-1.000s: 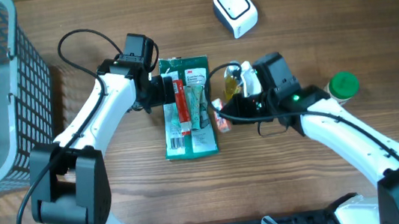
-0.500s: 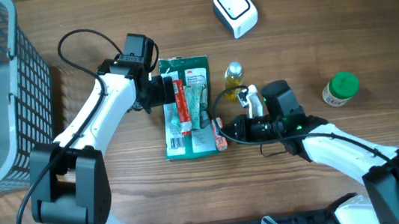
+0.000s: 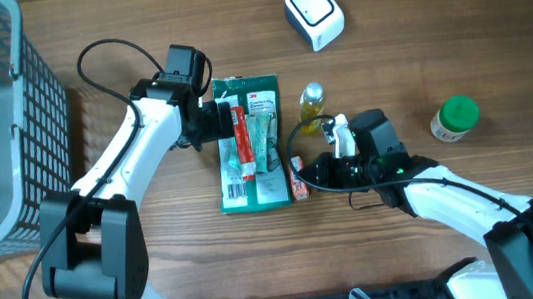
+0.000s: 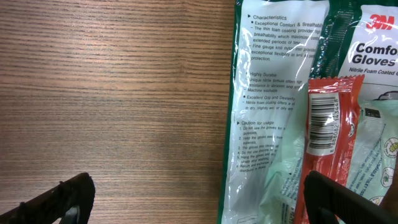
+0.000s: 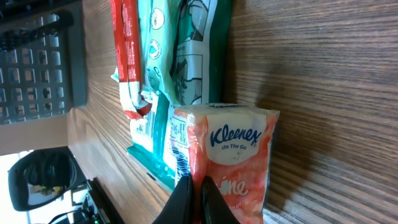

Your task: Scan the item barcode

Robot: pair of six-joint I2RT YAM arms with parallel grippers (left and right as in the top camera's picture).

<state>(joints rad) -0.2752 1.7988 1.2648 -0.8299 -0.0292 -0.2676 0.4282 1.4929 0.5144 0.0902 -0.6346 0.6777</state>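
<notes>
**Anna:** What changed in the last second?

**Me:** My right gripper drew back toward 6 o'clock and uncovered the bottle. The tissues came along with it. The left gripper did not move. Its jaws stand wide apart over the gloves and hold nothing.

**Anna:** Is the right one holding?

**Me:** Yes. The jaws are pressed together on the lower edge of the tissues, a thin pinch only.

**Anna:** Where are the tissues now?

**Me:** At 9 o'clock from the right gripper, just beside the lower right corner of the gloves. The scanner is well apart, around 12 o'clock.

**Anna:** How will you do it?

**Me:** I would lift slowly, because the pinch is small. I cannot tell which face has the barcode, so I should turn the wrist in front of the scanner and keep away from the bottle.
</notes>
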